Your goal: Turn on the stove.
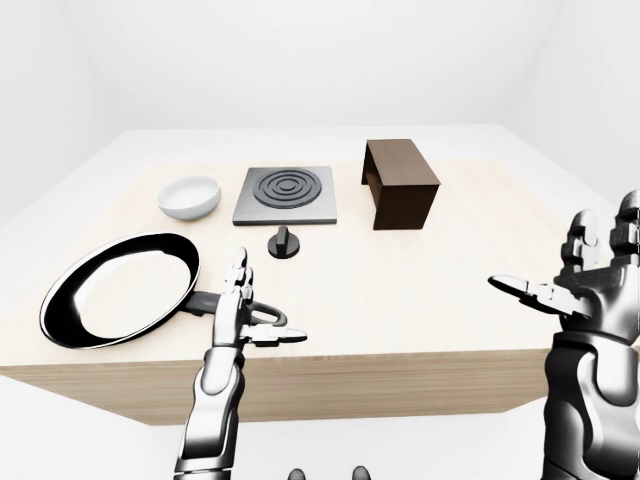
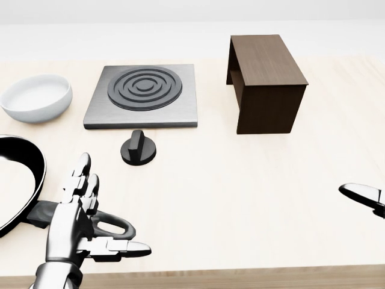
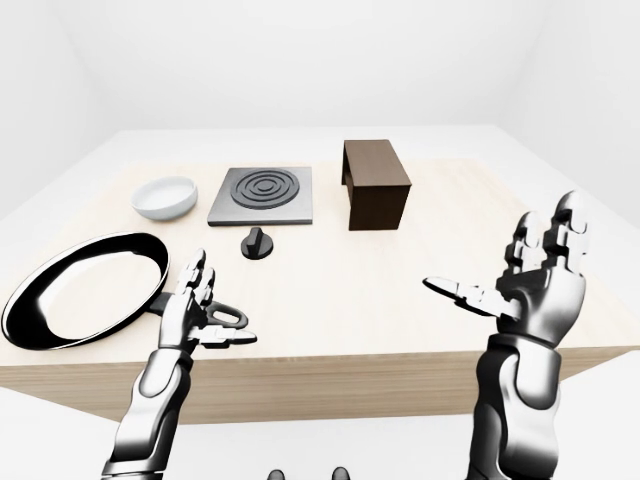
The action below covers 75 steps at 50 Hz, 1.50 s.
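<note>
Both hands are closest, left hand [image 2: 81, 226] and right hand [image 3: 535, 280] spread wide, holding nothing. Up the table [image 2: 252, 198], just below the stove [image 2: 143, 96], sits the knob [image 2: 138, 149]. Looks small, rigid, probably slick, so I'd pinch its raised ridge and twist.

Eye views look down across table [image 1: 420, 300] — wider, farther; head view nearer, steeper; all share stove [image 2: 144, 95].

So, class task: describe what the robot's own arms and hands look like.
Both arms are glossy silver-grey metal with darker grey joints, built from rounded, segmented shells. The left hand and right hand each have four blocky, jointed fingers and a thumb of the same chrome finish. No cables, sleeves or markings are visible.
</note>
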Tool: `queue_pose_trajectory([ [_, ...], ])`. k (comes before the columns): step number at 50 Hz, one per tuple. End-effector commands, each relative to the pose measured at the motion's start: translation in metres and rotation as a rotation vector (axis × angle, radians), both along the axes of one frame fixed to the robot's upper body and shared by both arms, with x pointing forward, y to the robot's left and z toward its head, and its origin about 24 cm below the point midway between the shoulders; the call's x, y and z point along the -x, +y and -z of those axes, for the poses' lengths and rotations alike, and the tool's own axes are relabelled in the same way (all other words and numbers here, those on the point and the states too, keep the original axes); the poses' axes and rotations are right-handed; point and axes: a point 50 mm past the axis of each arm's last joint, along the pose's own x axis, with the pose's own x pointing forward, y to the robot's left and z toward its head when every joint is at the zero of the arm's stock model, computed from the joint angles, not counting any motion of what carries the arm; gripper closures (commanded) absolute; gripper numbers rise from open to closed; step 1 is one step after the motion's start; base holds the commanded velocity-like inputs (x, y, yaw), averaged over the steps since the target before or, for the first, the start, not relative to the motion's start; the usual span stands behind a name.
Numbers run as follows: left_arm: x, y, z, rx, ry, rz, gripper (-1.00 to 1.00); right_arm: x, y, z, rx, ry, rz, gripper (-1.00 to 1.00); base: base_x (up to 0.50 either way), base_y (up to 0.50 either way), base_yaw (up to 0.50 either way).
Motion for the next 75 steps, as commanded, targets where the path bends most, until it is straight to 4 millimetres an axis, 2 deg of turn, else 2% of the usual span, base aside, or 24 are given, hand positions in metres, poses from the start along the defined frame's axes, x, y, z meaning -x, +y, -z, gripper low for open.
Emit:
queue_pose_trajectory([
  [1,0.0,0.0,0.001,0.0,0.002,-0.002,-1.0,0.01,-0.009,-0.014,-0.005,-0.066,0.04,-1.0,0.0,0.0,0.0],
  [20,0.0,0.0,0.003,-0.001,0.005,-0.002,-1.0,0.01,-0.008,-0.011,0.016,-0.049,0.027,-1.0,0.06,0.0,0.0],
  [65,0.0,-0.002,0.004,-0.005,0.008,0.0,-1.0,0.01,-0.009,-0.008,0.008,-0.04,0.029,-1.0,0.3,0.0,0.0],
  [75,-0.004,-0.005,0.012,-0.014,0.022,0.007,-1.0,0.013,-0.009,-0.009,-0.004,-0.051,0.023,-1.0,0.22,0.0,0.0],
])
